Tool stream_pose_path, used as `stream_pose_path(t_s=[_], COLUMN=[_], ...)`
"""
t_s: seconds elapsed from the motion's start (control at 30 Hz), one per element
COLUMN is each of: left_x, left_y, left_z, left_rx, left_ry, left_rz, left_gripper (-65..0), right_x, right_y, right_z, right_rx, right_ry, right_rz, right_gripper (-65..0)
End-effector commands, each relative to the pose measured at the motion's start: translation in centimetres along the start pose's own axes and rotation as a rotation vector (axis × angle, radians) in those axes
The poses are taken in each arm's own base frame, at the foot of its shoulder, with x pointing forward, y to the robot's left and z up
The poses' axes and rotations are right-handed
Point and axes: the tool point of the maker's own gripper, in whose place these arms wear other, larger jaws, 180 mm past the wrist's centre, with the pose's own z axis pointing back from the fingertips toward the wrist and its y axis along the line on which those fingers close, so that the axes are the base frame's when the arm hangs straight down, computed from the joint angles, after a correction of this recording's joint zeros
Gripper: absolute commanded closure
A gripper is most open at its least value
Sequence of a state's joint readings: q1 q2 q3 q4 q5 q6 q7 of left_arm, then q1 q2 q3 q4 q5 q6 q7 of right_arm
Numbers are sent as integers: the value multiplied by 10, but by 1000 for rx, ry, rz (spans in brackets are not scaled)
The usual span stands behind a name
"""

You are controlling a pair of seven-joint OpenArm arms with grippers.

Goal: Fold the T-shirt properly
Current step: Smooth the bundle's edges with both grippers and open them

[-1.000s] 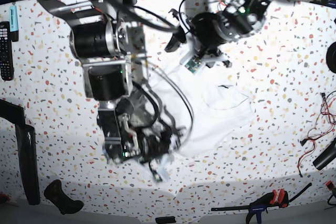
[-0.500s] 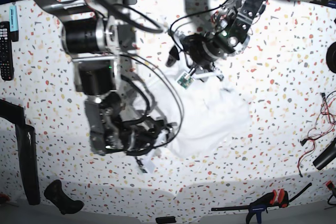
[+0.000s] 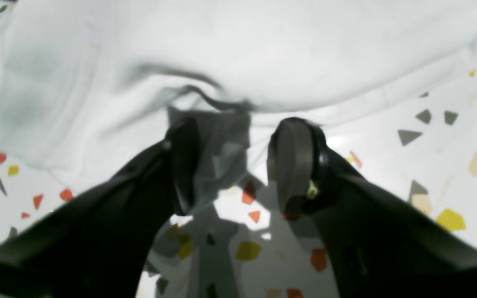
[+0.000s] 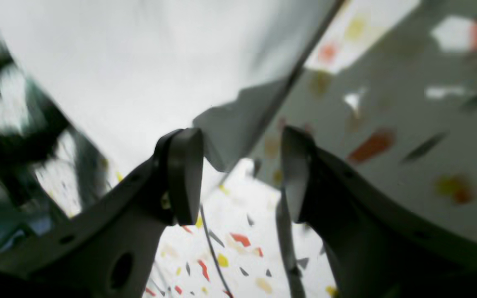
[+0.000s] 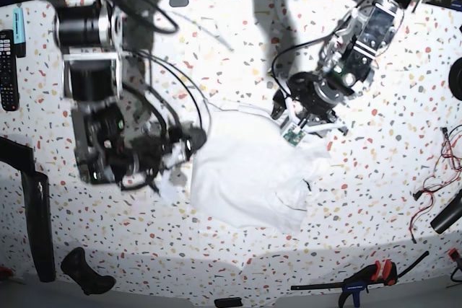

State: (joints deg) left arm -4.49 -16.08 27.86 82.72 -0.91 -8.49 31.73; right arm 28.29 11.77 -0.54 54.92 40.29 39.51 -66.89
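The white T-shirt (image 5: 249, 174) lies bunched and wrinkled in the middle of the speckled table. My left gripper (image 5: 294, 131) is at its upper right edge. In the left wrist view this gripper (image 3: 232, 165) is open just above the table, and the T-shirt's hem (image 3: 238, 62) lies right at its fingertips. My right gripper (image 5: 180, 160) is at the T-shirt's left edge. In the blurred right wrist view that gripper (image 4: 242, 174) is also open. A loose corner of the T-shirt (image 4: 226, 128) hangs between the tips, pinched by neither finger.
A black remote (image 5: 6, 70) and a light-blue item (image 5: 18, 23) lie at the far left. Black parts (image 5: 36, 214) and a black handle (image 5: 86, 270) sit at the lower left. A clamp (image 5: 364, 279) and cables (image 5: 433, 192) are at the lower right.
The right arm swung left and away from the table's front. The left arm moved right and down. The T-shirt shifted down and now lies more compact between the two grippers.
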Motion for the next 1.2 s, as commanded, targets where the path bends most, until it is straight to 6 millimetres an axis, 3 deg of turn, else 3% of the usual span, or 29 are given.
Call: stream_pose_path(t_s=[0.0, 0.13, 0.2, 0.47, 0.57, 0.73, 0.97, 1.17], left_x=[-28, -14, -10, -14, -14, -14, -15, -15], left_y=[45, 54, 55, 50, 50, 50, 44, 44], left_z=[5, 3, 3, 2, 2, 2, 1, 1], left_rx=[161, 183, 185, 159, 159, 158, 127, 126], left_ry=[133, 106, 101, 120, 118, 121, 121, 121], left_rz=[-43, -38, -30, 7, 7, 8, 49, 49], left_gripper=[-279, -279, -279, -279, -279, -279, -279, -279], right_x=[23, 5, 8, 100, 127, 154, 139, 120], right_y=[5, 16, 21, 33, 37, 13, -23, -25], right_z=[14, 14, 20, 72, 89, 105, 81, 27], right_rx=[6, -2, -12, -73, -92, -260, -352, -304], right_ry=[-74, -81, -106, -329, -377, -460, -389, -334], right_rz=[45, 85, 118, 267, 305, 361, 326, 255], right_gripper=[-302, -302, -302, -302, -302, -302, -302, -301])
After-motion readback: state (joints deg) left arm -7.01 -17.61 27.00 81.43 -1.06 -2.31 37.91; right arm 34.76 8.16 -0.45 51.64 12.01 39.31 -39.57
